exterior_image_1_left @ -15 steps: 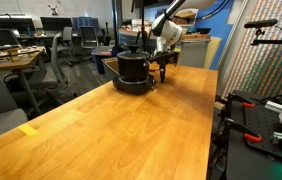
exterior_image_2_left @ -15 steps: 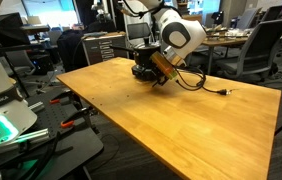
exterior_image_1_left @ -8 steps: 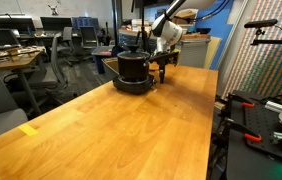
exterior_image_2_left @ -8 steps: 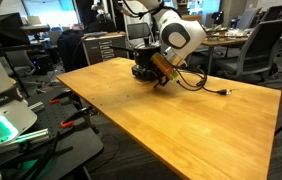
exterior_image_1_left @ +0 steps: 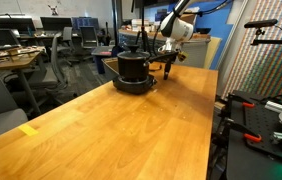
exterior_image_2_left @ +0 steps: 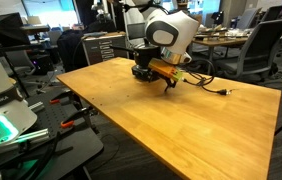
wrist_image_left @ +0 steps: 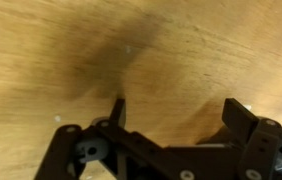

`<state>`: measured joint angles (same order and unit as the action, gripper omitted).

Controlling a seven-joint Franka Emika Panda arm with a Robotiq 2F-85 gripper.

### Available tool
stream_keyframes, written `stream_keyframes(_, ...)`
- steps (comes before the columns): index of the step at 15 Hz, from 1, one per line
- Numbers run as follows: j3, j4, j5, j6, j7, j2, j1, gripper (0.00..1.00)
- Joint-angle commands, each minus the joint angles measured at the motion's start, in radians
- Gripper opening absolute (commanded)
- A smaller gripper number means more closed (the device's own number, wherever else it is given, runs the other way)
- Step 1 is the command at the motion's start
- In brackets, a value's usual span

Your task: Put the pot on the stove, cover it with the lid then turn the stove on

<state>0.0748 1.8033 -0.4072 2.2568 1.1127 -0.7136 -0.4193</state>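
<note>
The black pot stands on the low black stove at the far end of the wooden table, with the lid's knob showing on top. In an exterior view the pot and stove are partly hidden behind the arm. My gripper hangs just beside the stove on its table-edge side, slightly above the tabletop; it also shows in an exterior view. In the wrist view the gripper is open and empty, with only bare wood between its fingers.
A black power cord runs from the stove across the wooden table. Office chairs and desks stand beyond the table's far end. A rack with green equipment stands beside the table.
My gripper and wrist have swung slightly away from the stove's side. The pot, lid and stove have not moved.
</note>
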Motion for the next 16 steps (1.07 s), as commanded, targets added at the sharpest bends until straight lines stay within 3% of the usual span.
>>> stream_keyframes(1,-0.003,0.044,0.000,0.065,0.025,0.025,0.000,1.00)
stream_keyframes(6,-0.002,0.061,0.001,0.082,0.029,0.028,-0.001,1.00)
stream_keyframes(7,-0.013,0.070,0.008,0.100,-0.023,0.035,0.028,1.00)
stream_keyframes(11,0.023,0.238,-0.042,0.448,-0.178,0.105,0.095,1.00)
stream_keyframes(14,-0.012,0.335,-0.092,0.687,-0.283,0.128,0.221,1.00)
stream_keyframes(15,-0.003,0.380,0.008,0.768,-0.385,0.144,0.232,1.00)
stream_keyframes(16,-0.024,0.409,0.040,0.815,-0.464,0.167,0.265,1.00)
